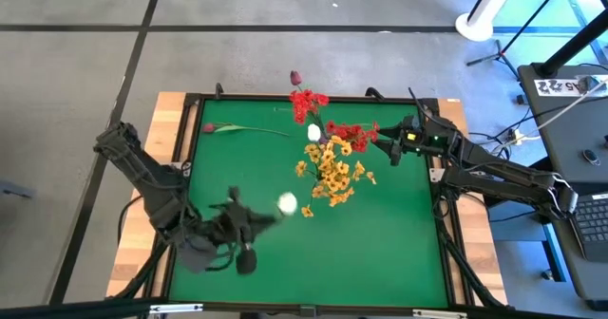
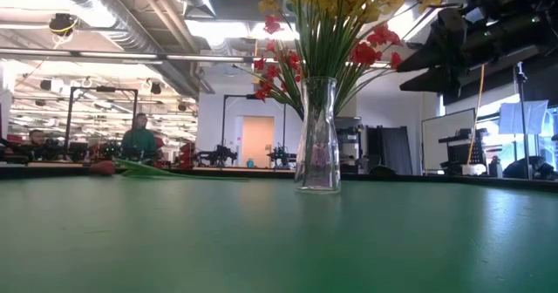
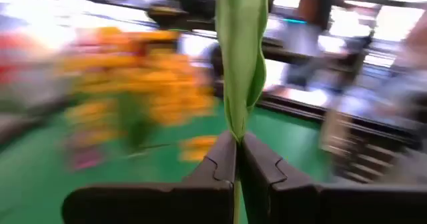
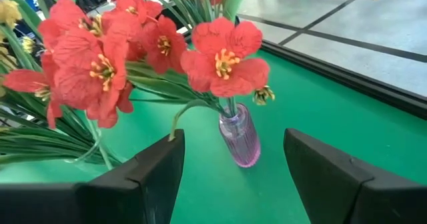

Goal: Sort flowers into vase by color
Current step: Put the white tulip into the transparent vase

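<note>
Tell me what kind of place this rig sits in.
Probably a large open robotics lab or workshop. The low view shows exposed ceiling ducts, more black-framed stations across the hall and a seated person; the high view shows the green table on a concrete floor.

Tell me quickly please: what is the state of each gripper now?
Left gripper: shut on a green flower stem, probably the white tulip's.
Right gripper: open, empty, near the red flowers and the vase.
</note>
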`<action>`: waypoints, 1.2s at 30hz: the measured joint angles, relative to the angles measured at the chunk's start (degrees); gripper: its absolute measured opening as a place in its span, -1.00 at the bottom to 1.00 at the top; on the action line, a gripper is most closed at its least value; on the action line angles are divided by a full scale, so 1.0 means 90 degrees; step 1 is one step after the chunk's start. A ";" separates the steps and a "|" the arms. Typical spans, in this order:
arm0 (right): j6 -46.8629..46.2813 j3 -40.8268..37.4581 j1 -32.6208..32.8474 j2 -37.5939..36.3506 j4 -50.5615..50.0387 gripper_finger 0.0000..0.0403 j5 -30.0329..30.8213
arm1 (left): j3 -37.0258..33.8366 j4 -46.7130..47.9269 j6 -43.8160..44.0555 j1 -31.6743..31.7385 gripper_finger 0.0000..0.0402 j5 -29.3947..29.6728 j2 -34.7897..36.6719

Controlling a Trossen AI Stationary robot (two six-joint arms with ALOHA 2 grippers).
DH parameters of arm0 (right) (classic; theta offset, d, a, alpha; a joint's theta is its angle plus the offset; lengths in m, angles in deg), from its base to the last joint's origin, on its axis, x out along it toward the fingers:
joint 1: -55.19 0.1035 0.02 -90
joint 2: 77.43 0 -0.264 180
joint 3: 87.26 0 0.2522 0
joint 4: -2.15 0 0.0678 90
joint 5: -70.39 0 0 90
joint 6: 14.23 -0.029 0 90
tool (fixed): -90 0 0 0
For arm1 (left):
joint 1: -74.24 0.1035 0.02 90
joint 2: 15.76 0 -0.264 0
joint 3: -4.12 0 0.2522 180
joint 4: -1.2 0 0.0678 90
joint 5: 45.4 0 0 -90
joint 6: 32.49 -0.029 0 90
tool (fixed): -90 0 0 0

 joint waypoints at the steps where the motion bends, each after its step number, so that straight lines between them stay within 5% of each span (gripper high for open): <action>1: 0.0000 0.0000 0.0000 0.0000 0.0023 0.27 0.0003 | 0.0000 -0.0449 -0.0428 0.0053 -1.00 -0.0418 -0.0068; 4: -0.0022 0.0000 0.0000 -0.0002 0.0069 0.27 0.0007 | 0.0000 -0.1630 -0.1775 0.0202 -1.00 -0.1043 -0.0255; 11: -0.0158 0.0000 0.0000 -0.0002 0.0151 0.27 0.0002 | 0.0000 -0.3588 -0.4128 0.0733 -1.00 -0.1294 -0.0275; 14: -0.0164 0.0000 0.0000 -0.0002 0.0165 0.27 0.0000 | 0.0000 -0.3737 -0.4265 0.1231 -1.00 -0.2374 -0.0272; 18: -0.0225 0.0001 0.0000 -0.0002 0.0226 0.27 -0.0079 | 0.0000 -0.3590 -0.4038 0.1883 -1.00 -0.2694 -0.0272; 30: -0.0252 0.0001 0.0000 -0.0002 0.0284 0.27 -0.0223 | -0.0202 -0.3606 -0.4961 0.1777 -1.00 -0.2262 0.0800; 36: -0.0138 0.0000 0.0000 -0.0002 0.0280 0.27 -0.0223 | -0.1973 -0.5317 -0.4909 0.1650 -1.00 -0.2162 0.1661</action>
